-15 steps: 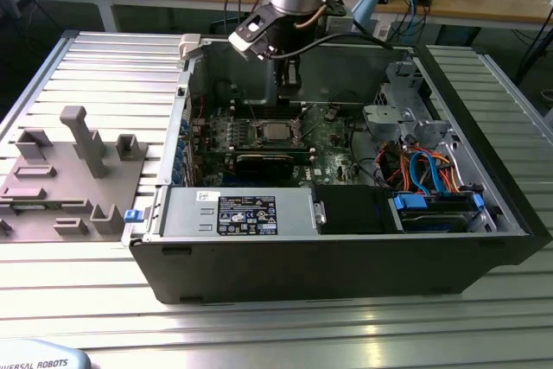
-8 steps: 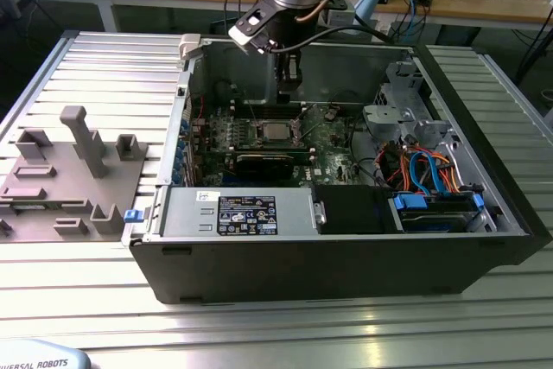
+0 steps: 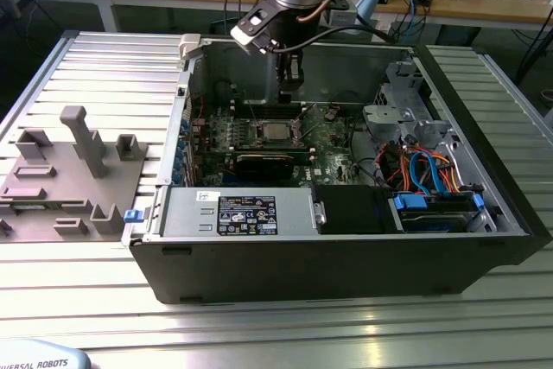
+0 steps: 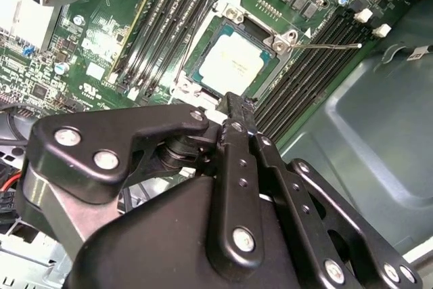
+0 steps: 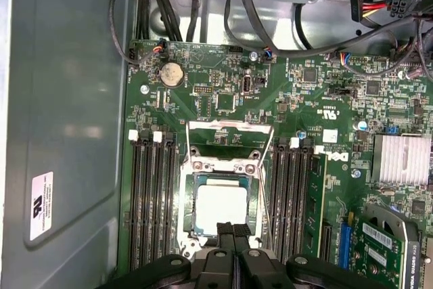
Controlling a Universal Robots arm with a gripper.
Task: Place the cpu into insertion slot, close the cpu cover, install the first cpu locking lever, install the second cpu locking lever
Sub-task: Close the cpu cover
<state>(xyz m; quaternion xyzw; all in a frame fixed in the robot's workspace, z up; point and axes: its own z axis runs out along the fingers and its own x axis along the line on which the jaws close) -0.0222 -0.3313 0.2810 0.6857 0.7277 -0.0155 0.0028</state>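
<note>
cpu (image 5: 220, 204): sitting flat in the slot (image 5: 190, 201)
cover (image 5: 230, 124): swung open, just beside the cpu
tool (image 5: 234, 230): mine; fingers pressed together, empty, held clear above the cpu
tip: I'd press the cover down slow and square; don't scrape the chip

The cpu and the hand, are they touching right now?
Apart. In the exterior view the hand hangs above the cpu, with a visible gap between its tips and the chip.
</note>
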